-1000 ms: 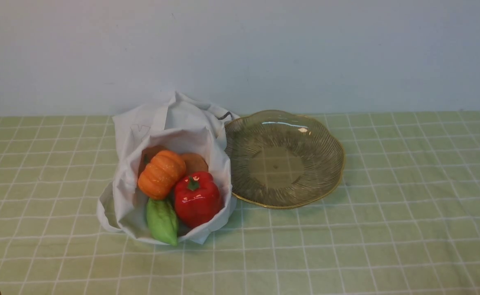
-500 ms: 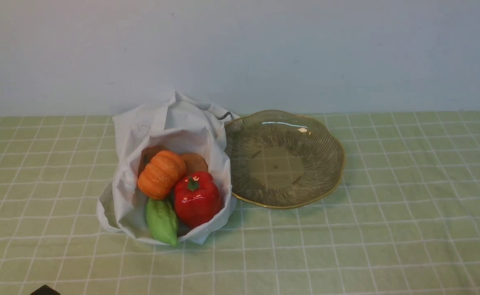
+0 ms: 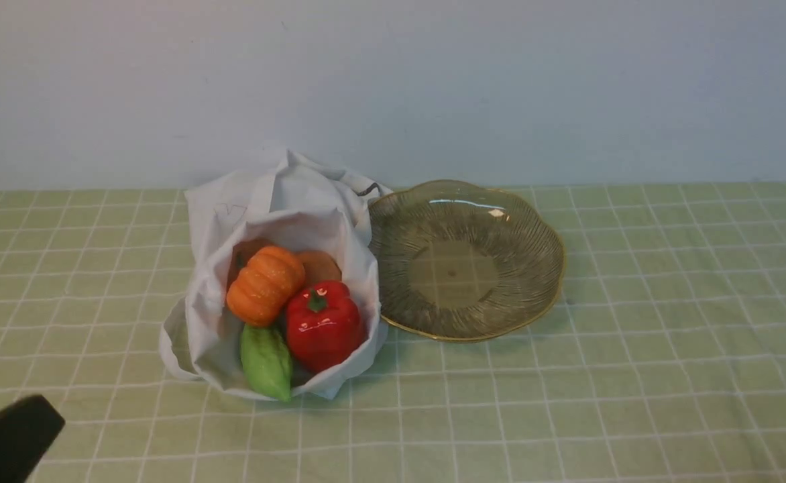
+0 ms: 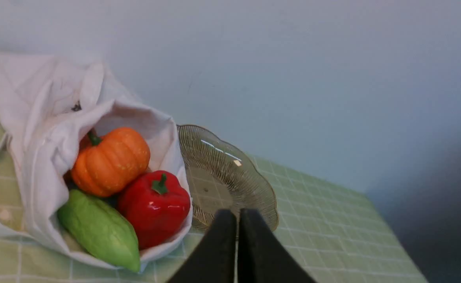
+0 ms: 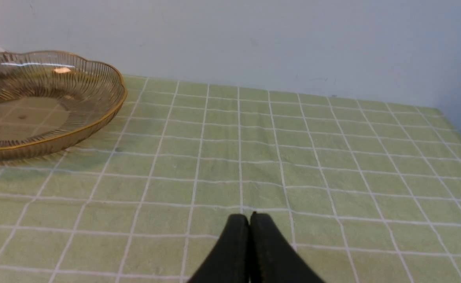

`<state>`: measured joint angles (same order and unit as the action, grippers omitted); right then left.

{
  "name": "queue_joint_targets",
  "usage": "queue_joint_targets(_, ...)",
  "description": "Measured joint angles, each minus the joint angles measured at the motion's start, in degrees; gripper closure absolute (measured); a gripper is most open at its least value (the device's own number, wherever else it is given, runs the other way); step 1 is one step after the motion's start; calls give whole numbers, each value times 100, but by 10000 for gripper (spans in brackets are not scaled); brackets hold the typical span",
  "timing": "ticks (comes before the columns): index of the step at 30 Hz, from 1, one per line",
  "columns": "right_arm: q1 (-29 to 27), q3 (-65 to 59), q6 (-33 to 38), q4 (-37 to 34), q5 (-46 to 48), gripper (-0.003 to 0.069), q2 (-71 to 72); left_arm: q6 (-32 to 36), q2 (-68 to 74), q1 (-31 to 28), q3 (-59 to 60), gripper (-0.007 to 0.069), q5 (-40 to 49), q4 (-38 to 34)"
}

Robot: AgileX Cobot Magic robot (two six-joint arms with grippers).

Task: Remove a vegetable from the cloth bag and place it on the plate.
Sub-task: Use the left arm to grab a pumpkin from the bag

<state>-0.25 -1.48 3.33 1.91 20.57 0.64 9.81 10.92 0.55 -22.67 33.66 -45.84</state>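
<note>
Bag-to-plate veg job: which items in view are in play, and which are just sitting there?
In play:
- pumpkin, in the bag
- cloth bag
- plate, bare
- left tool, shut

Just there:
- red bell pepper
- green gourd
- brown round item behind the pumpkin
- tablecloth

Glossy red bell pepper [image 3: 321, 323] catches the light, green stem showing on top. The bumpy green gourd [image 3: 266, 362] lies just beside it, on its left. A brown rounded thing [image 3: 319, 266] peeks out behind the pepper. Green checked tablecloth [image 3: 634, 376] underneath, plain pale wall [image 3: 500, 87] behind.
</note>
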Motion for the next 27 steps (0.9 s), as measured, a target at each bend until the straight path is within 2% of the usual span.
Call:
queue_joint_targets(2, 0, 0, 0, 0, 0, 674, 0, 31, 491, 0, -385, 629, 326, 241)
queue_joint_targets(3, 0, 0, 0, 0, 0, 674, 0, 26, 1323, 0, -916, 629, 944, 624)
queue_joint_targets(6, 0, 0, 0, 0, 0, 674, 0, -75, 2796, 0, -1666, 629, 1915, 1438)
queue_joint_targets(9, 0, 0, 0, 0, 0, 674, 0, -150, 4087, 0, -2337, 629, 2379, 2025)
queue_joint_targets(14, 0, 0, 0, 0, 0, 674, 0, -126, 5756, 155, -3407, 629, 2601, 2292)
queue_joint_targets(17, 0, 0, 0, 0, 0, 674, 0, -210, 6354, 608, -3868, 629, 2608, 2591)
queue_joint_targets(18, 0, 0, 0, 0, 0, 674, 0, -343, 6655, 950, -4126, 629, 2608, 2840)
queue_joint_targets(21, 0, 0, 0, 0, 0, 674, 0, -667, 7002, 1395, -4426, 624, 2589, 3253)
queue_joint_targets(26, 0, 0, 0, 0, 0, 674, 0, -1834, 7851, 2277, -5081, 536, 2589, 4775)
queue_joint_targets(27, 0, 0, 0, 0, 0, 674, 0, -1834, 7878, 2277, -5081, 536, 2589, 4775)
